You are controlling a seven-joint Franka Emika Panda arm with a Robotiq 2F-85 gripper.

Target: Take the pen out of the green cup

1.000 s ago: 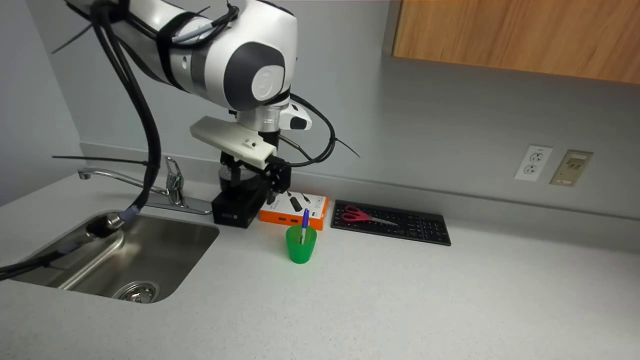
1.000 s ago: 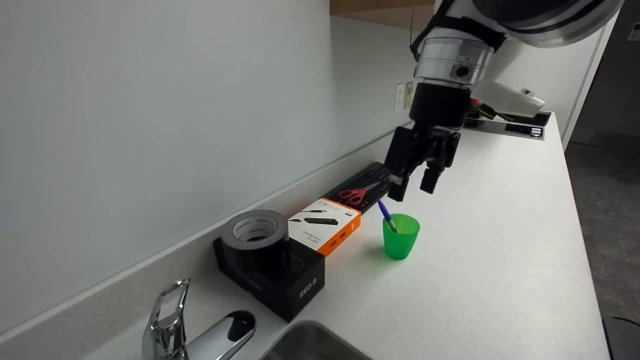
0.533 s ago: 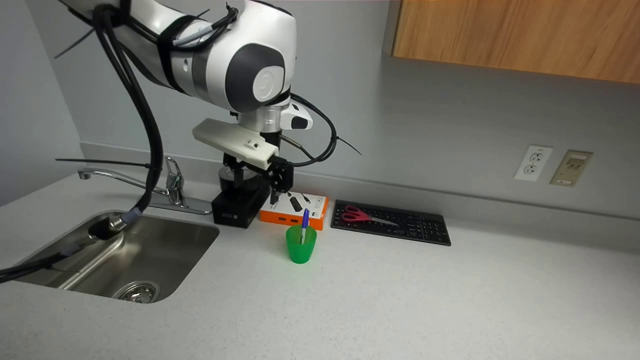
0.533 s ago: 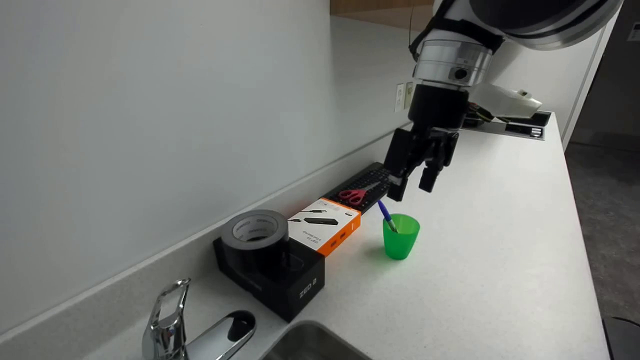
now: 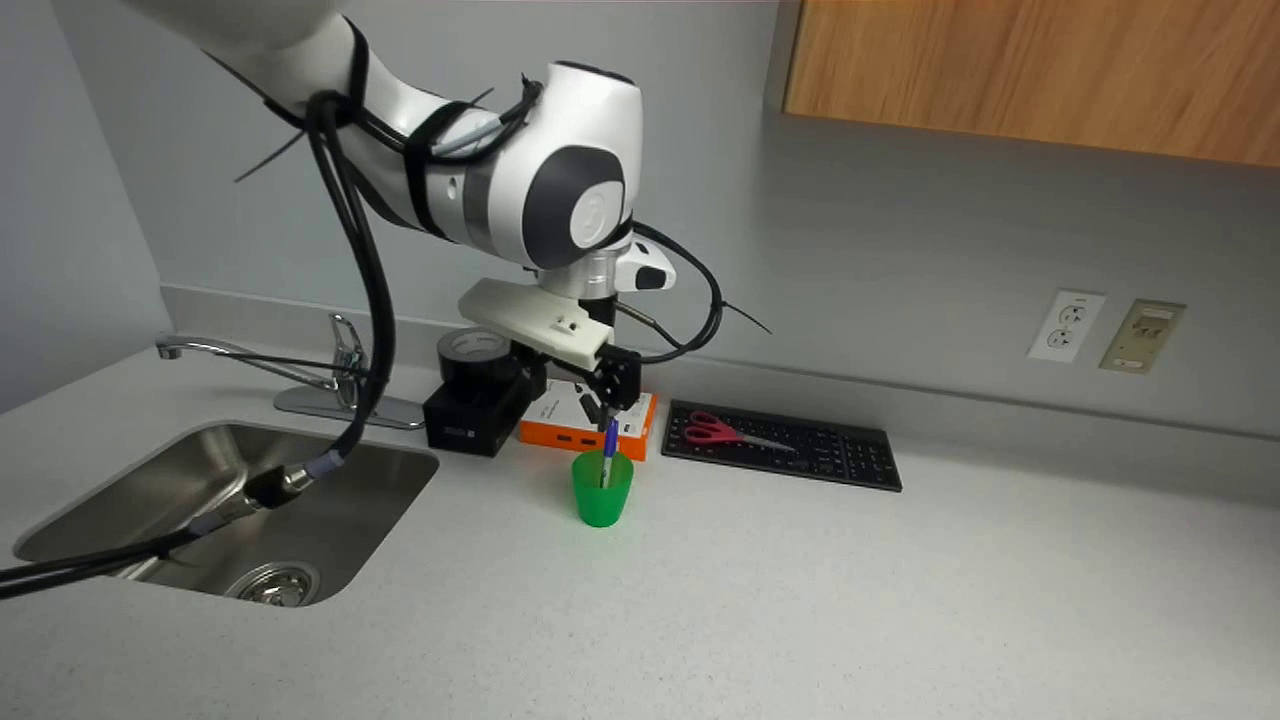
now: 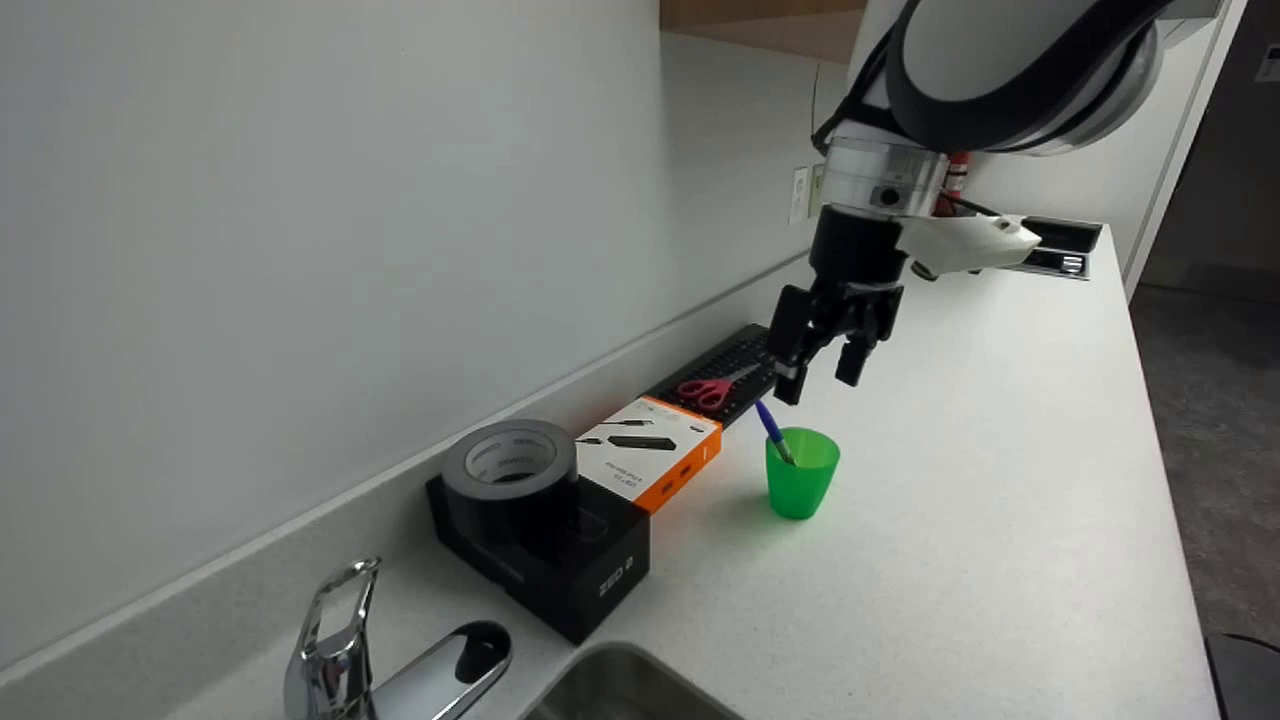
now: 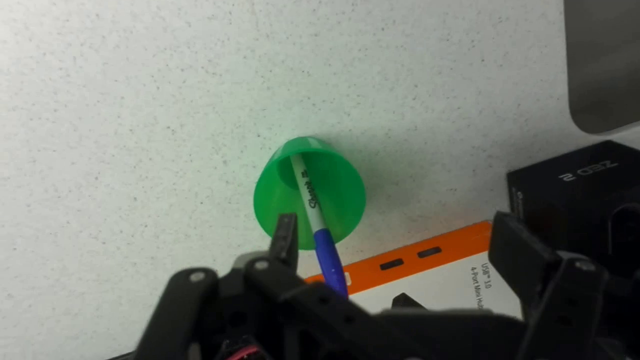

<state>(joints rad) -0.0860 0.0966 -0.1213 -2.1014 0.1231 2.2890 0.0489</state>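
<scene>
The green cup stands upright on the counter, also seen in an exterior view and the wrist view. The pen leans inside it, with its blue cap sticking out above the rim; its white barrel shows in the wrist view. My gripper is open and empty, above the cup. In the wrist view the gripper has its fingers wide apart. The cap lies just right of the left finger, and its end is hidden under the gripper linkage.
An orange and white box lies behind the cup. Beside it is a black box with a tape roll on top. A keyboard bears red scissors. The sink and faucet are nearby. A wall runs behind.
My arm and gripper have moved toward the cup, rightward and slightly down in an exterior view. The gripper has stayed open. The cup and pen have not moved.
</scene>
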